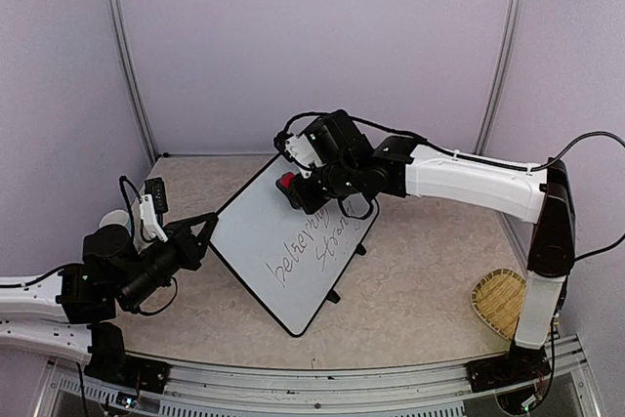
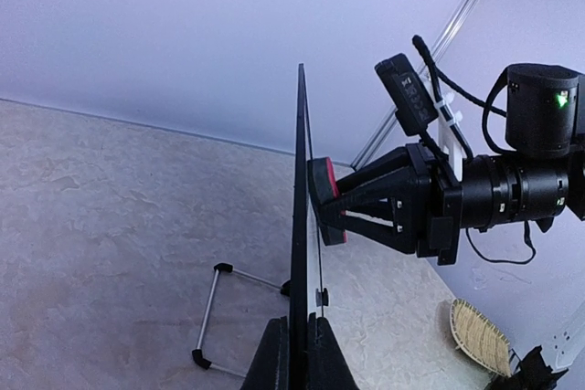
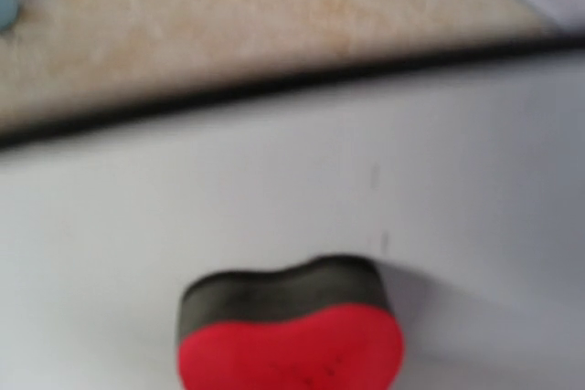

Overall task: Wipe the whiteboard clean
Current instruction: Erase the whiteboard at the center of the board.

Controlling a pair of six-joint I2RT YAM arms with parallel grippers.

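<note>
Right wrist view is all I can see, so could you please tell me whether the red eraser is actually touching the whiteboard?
Observer: Yes. The left wrist view shows the board edge-on, and the eraser held in the right claw sits flat against the whiteboard.
Operator: Thank you. Is any writing left to erase?
Observer: From above, black handwriting runs across the board's middle, on the side of the eraser nearer the arms.
Operator: And what steadies the board?
Observer: The left claw is closed on its left-hand edge.
</note>
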